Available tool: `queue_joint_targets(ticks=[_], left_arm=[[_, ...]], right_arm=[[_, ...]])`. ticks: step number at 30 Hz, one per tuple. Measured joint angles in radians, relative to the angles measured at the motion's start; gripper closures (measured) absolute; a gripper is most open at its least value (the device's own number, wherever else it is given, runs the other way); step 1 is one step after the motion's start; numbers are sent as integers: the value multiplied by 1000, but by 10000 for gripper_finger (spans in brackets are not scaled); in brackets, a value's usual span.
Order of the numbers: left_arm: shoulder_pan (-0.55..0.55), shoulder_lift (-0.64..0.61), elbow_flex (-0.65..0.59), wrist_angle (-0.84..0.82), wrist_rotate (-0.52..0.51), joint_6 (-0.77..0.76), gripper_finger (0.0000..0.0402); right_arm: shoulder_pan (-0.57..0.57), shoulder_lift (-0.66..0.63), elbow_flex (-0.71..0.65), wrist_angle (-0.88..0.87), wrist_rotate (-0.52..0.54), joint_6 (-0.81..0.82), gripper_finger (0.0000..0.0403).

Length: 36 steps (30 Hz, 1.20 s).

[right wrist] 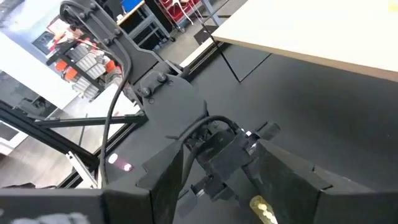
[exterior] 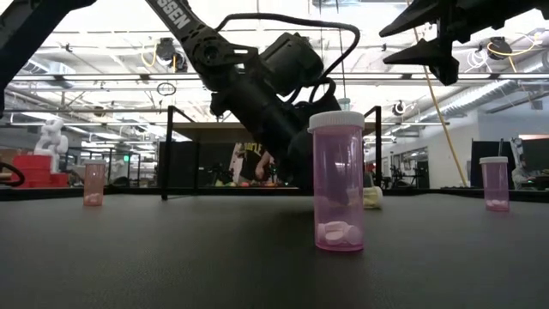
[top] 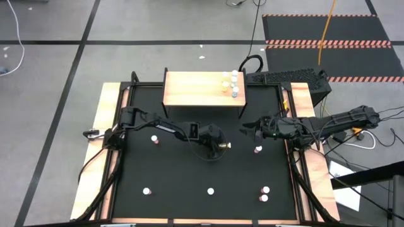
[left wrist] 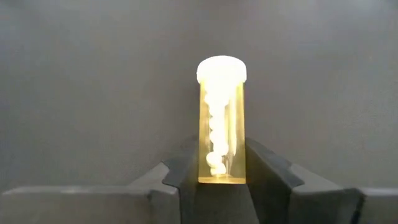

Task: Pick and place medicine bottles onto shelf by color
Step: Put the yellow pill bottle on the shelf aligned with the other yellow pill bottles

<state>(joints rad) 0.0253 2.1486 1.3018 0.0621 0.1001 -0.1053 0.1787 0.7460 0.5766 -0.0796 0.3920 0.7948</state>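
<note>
High view, straight down on a black mat (top: 189, 183) framed by pale wood. Near the far edge, a light tan shelf (top: 196, 88) on thin black legs, with a small cluster of bottles (top: 231, 83) at its right end — colours too small to tell apart. Loose on the mat: pink bottles with white caps at the left (top: 154, 139), near the right gripper (top: 257, 150), and along the near edge (top: 146, 190), (top: 210, 191), (top: 264, 193).

Left gripper (top: 222, 146) at the middle of the mat, lying low, fingers pinched on a yellow bottle (top: 225, 146). Left wrist view: yellow bottle (left wrist: 221, 121) with white cap and pale pills inside, its lower part clamped between the two dark fingers (left wrist: 264, 171), cap pointing away from the wrist.

Right gripper (top: 247, 128) raised above the mat just right of centre, fingers spread, nothing between them. Right wrist view: looking down past the spread fingers (right wrist: 292, 174) onto the left arm's wrist, a bit of the yellow bottle (right wrist: 263, 210) showing below.

Low view: pink bottle (exterior: 338, 180) upright close to the camera, pills at its bottom; two more pink bottles farther off, left (exterior: 94, 184) and right (exterior: 494, 183) — the left arm reaching down behind.
</note>
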Motion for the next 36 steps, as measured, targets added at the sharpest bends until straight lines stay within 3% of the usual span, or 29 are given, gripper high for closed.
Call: queue_joint_targets(ticks=[6,15,19,24,27,32,36], left_arm=[[14,-1,0,6,8,-21,308],[22,-62,-3,21,125,-85,275],[34,-140,-2,46,131,-88,294],[61,-249,-2,68,125,-83,331],[66,-274,0,22,64,-87,336],[29,-178,-1,-15,23,-4,278],[-10,-84,-2,127,31,6,204]], right_arm=[[0,-2,0,-3,0,-21,208],[0,-35,2,-71,-4,23,208],[2,-55,2,-151,-4,43,209],[7,-95,2,-122,-2,33,209],[6,-106,2,-135,-2,27,209],[6,-88,2,-157,-2,28,209],[7,-68,2,-160,-17,48,209]])
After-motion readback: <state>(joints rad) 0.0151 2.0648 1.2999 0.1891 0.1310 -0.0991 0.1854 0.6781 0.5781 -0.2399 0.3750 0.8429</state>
